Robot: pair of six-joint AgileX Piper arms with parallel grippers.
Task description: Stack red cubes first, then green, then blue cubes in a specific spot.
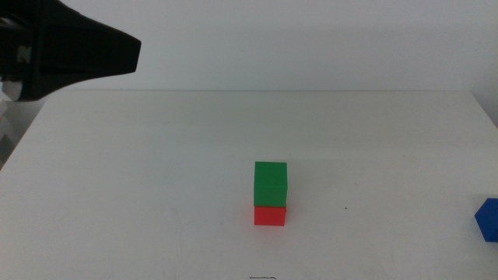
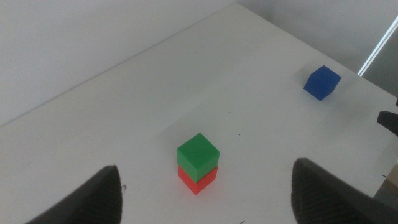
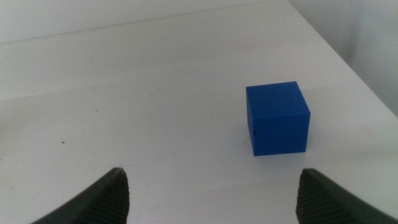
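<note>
Green cube [image 1: 270,183] sits squarely on top of the red cube [image 1: 269,215], the two forming a short stack on the white tabletop [image 1: 156,194] a little right of centre in the middle view. The green faces line up closely with the red ones below, and only the lower part of the red cube shows beneath it. From the left wrist view the same stack appears corner-on, green cube [image 2: 198,156] above red cube [image 2: 198,179], standing upright and apart from everything else.

The blue cube [image 1: 488,219] rests on the tabletop well to the right of the stack, at the right edge of the middle view and partly cut off there. In the right wrist view the blue cube [image 3: 277,118] lies flat on the surface ahead of the right gripper [image 3: 211,193], whose jaws are spread wide with nothing between them; the cube is beyond the jaw tips, not touched.

The left gripper [image 2: 205,193] hangs above the tabletop, its jaws likewise wide apart and empty, with the stack in view between and beyond them. In the middle view a dark part of the left arm [image 1: 70,50] shows at the upper left, well away from the stack
</note>
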